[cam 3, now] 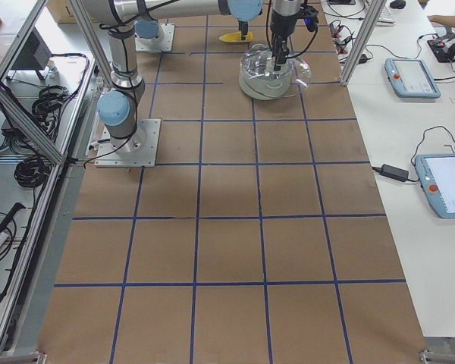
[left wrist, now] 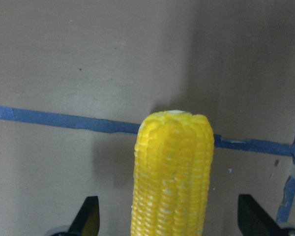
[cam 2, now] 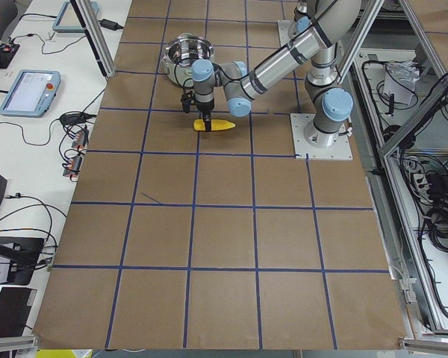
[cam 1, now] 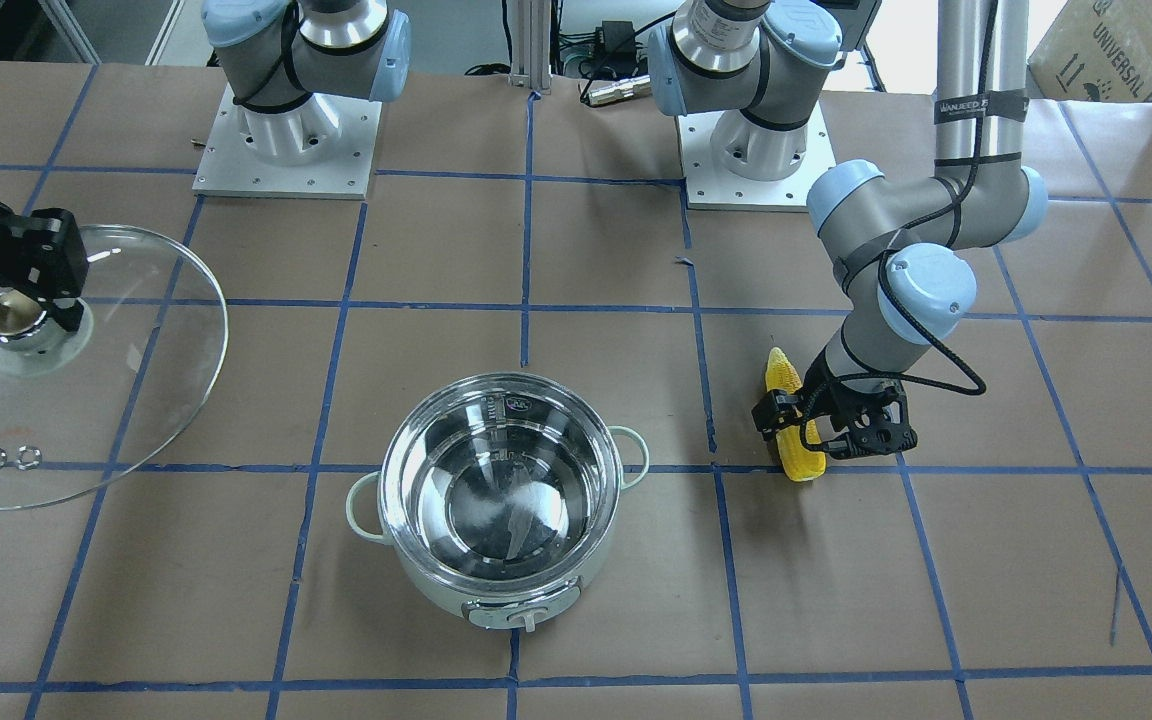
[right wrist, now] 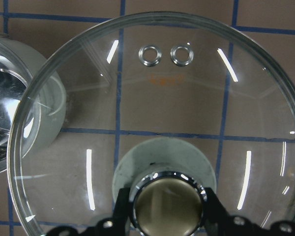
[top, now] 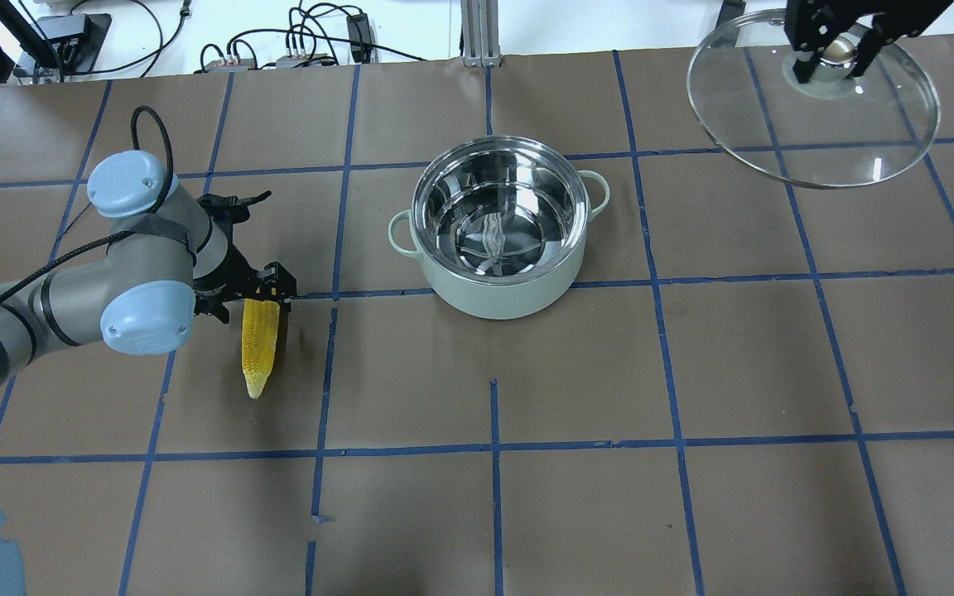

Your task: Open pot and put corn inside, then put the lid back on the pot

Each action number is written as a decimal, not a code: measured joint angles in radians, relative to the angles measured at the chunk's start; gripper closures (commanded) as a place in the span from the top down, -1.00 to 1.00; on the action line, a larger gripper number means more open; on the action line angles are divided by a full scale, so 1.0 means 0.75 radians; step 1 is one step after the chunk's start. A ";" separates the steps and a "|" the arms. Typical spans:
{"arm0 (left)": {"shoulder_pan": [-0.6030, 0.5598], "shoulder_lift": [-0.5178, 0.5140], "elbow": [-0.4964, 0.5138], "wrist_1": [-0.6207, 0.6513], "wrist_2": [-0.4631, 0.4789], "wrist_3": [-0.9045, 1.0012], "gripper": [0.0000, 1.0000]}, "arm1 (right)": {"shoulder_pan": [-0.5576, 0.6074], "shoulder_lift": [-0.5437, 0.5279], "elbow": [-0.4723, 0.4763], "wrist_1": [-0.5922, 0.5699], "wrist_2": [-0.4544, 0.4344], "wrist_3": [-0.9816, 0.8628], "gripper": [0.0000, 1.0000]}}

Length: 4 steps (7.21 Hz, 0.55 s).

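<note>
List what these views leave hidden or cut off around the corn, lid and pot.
- Left wrist view: the corn runs off the bottom edge, so its tapered end is unseen. The left gripper shows only its finger ends.
- Front-facing view: the left edge cuts the lid and part of the right gripper.
- Overhead view: the pot hides its own control knob.
- Side views: both grippers are too small to judge.

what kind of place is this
Probably a robotics lab workcell, not a kitchen: arm bases bolted to the table, a blue tape grid on its brown paper, teach pendants on the side bench.
</note>
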 measured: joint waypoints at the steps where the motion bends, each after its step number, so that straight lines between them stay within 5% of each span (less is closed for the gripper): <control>1: 0.003 -0.015 -0.030 0.084 0.000 0.005 0.99 | -0.023 -0.010 0.045 -0.015 -0.002 -0.018 -0.71; 4: 0.013 -0.020 -0.041 0.137 0.003 0.015 0.98 | -0.036 -0.045 0.150 -0.115 -0.007 -0.038 -0.71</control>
